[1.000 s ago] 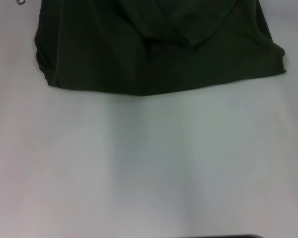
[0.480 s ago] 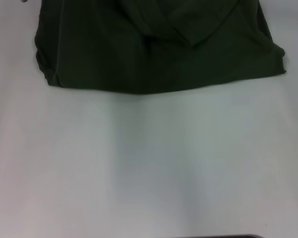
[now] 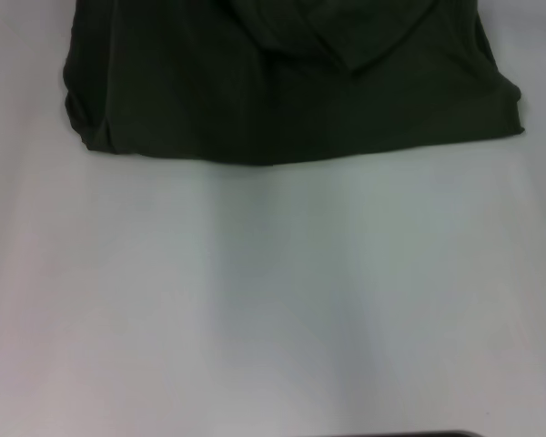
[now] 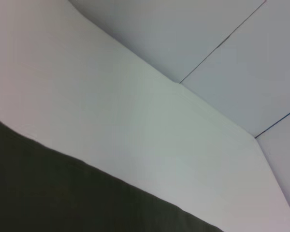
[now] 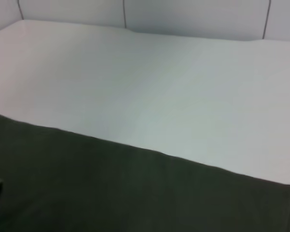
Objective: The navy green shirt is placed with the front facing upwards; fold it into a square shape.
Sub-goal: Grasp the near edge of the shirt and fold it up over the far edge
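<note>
The wide white surface (image 3: 282, 300) is bare near the robot, and the dark green cotton shirt (image 3: 282, 91) lies at its far side with the straight hem facing the robot, but neither tool shows, so I cannot tell their grip.

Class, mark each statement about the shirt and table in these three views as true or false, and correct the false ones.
1. The navy green shirt lies at the far part of the white table in the head view. True.
2. A pointed flap of fabric lies folded over the shirt. True.
3. Both end effectors show in the head view. False: neither shows in any view.
4. The shirt hangs off the table's near edge. False: bare table lies between its hem and the near edge.
5. The chest lettering is showing. False: only plain dark green shows.
</note>
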`<state>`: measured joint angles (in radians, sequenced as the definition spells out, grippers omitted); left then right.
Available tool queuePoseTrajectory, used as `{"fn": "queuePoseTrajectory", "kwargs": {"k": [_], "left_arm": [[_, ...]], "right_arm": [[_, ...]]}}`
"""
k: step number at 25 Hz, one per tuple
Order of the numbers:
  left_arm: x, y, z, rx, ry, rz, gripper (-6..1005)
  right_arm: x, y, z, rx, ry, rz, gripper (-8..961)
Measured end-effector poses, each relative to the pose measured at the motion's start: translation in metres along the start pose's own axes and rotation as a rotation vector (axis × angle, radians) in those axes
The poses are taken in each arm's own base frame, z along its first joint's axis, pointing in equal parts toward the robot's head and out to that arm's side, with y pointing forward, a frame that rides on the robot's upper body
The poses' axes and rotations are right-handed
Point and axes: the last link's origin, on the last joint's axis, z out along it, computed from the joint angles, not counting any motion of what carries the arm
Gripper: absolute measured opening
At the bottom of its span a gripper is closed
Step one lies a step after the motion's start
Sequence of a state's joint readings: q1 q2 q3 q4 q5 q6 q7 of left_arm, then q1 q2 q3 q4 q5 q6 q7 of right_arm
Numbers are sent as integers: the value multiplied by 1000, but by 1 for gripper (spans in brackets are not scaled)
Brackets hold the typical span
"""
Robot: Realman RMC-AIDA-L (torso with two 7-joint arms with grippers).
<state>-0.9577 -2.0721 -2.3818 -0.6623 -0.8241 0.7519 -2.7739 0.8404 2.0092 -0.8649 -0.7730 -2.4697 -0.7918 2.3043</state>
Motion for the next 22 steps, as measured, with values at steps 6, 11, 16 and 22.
{"fn": "queuePoseTrajectory", "kwargs": {"k": [6,11,16,22], "left_arm": [[-1,-1,2,8,-2,1,49],[-8,3,5,-14,1,41,52],[-10,4,6,-14,7,46,83],[-12,-4,4,-1,9,18,249]], "right_arm": [[0,3,3,7,4,-34,15],[2,10,7,14,38,-107,31],[2,12,10,46,44,-154,47],[-2,9,10,76,39,-181,186]]}}
